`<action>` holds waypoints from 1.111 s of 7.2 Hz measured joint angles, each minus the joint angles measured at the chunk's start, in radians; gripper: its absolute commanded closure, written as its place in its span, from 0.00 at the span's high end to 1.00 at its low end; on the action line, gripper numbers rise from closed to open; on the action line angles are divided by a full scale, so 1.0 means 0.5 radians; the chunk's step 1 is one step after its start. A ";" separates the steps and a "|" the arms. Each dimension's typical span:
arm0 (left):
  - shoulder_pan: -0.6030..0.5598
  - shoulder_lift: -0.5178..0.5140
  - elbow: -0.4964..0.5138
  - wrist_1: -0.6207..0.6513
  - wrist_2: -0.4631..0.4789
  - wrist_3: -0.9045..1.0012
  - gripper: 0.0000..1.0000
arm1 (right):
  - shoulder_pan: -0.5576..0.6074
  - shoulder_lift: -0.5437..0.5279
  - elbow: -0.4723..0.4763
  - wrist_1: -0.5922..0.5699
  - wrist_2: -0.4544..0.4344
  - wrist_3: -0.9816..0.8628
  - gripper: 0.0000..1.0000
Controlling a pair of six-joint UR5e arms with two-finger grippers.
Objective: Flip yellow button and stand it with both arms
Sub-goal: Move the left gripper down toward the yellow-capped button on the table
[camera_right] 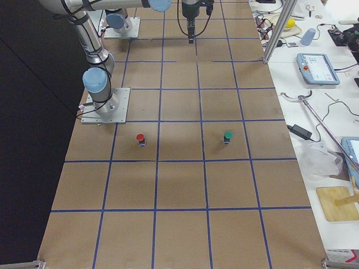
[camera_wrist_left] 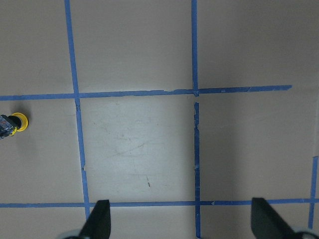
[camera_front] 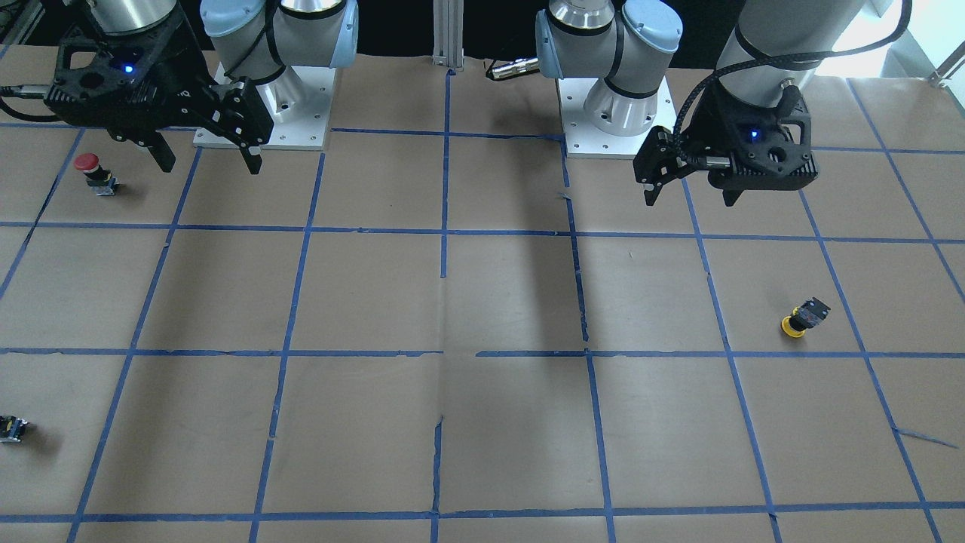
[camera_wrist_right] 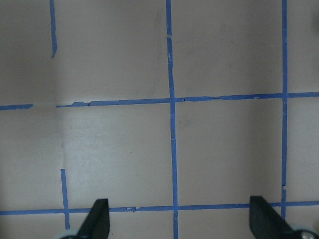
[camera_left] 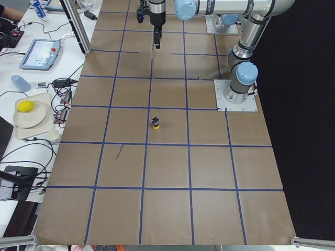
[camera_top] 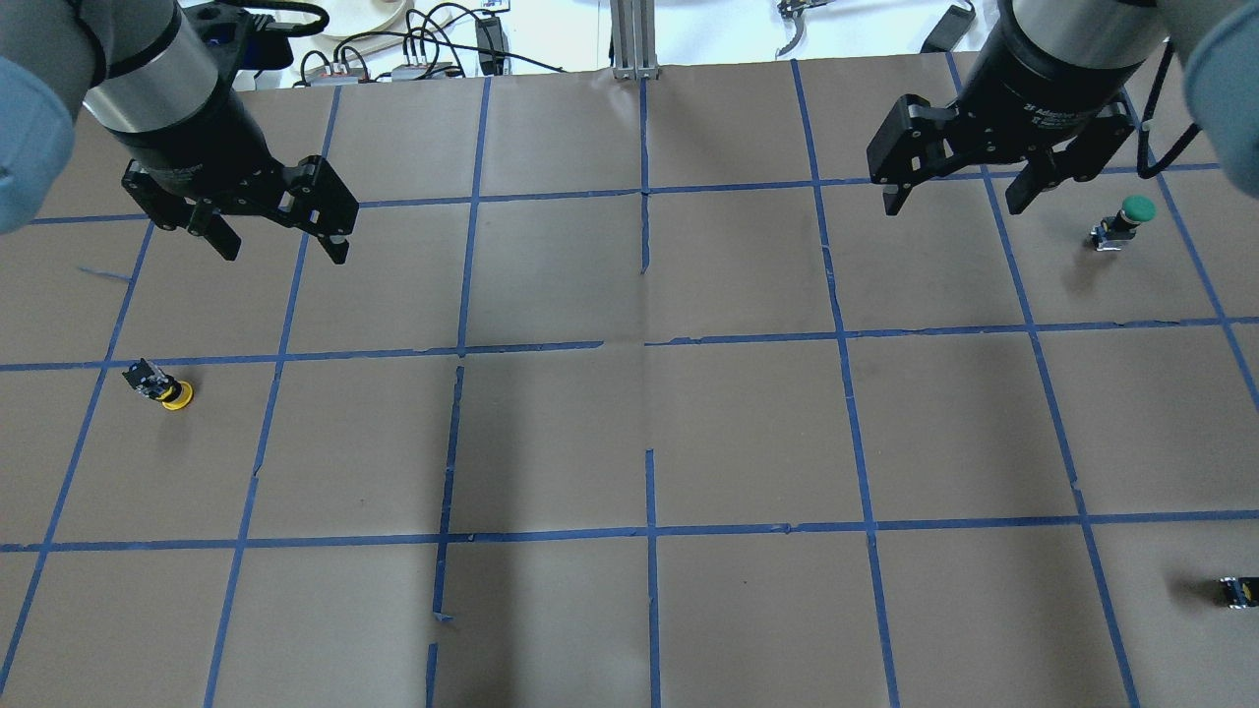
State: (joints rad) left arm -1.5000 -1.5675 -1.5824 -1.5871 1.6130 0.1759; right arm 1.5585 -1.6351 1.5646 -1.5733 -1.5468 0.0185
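The brown surface (camera_top: pixel 748 433), gridded with blue tape, fills the overhead frame. My left end effector (camera_top: pixel 283 251) hangs above it at upper left, released and empty. My right end effector (camera_top: pixel 954 206) hangs at upper right, also spread wide with nothing between its fingers. Neither touches anything.

The yellow button (camera_top: pixel 162 385) sits at lower left of the overhead frame, below my left end effector and well apart from it. It also shows at the left edge of my left wrist view. It seems to rest on its cap with the black body up, so the flip is not yet done.

I judge the task is at its start, with the approach to come. My left end effector must travel over the button, descend and take the body. My right must then come across for a regrasp, so the cap ends on top.

The green button (camera_top: pixel 1126 221) stands just beside my right end effector at upper right. The red button (camera_front: pixel 94 172) is near that end effector too. Its black body shows at the lower right edge. Both buttons are well apart from the yellow one, so I expect no obstruction
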 measured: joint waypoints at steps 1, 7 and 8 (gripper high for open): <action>0.008 -0.005 -0.013 0.002 0.003 0.093 1.00 | 0.000 -0.001 0.001 0.002 -0.003 0.000 1.00; 0.624 -0.320 -0.165 0.386 0.019 1.188 1.00 | 0.003 -0.008 0.015 0.003 -0.007 0.003 1.00; 0.760 -0.412 -0.203 0.579 0.034 1.465 1.00 | 0.003 -0.007 0.015 0.006 -0.008 0.003 1.00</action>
State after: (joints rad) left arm -1.1200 -1.7733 -1.6839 -1.2974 1.6298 0.9086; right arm 1.5600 -1.6386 1.5723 -1.5703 -1.5507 0.0199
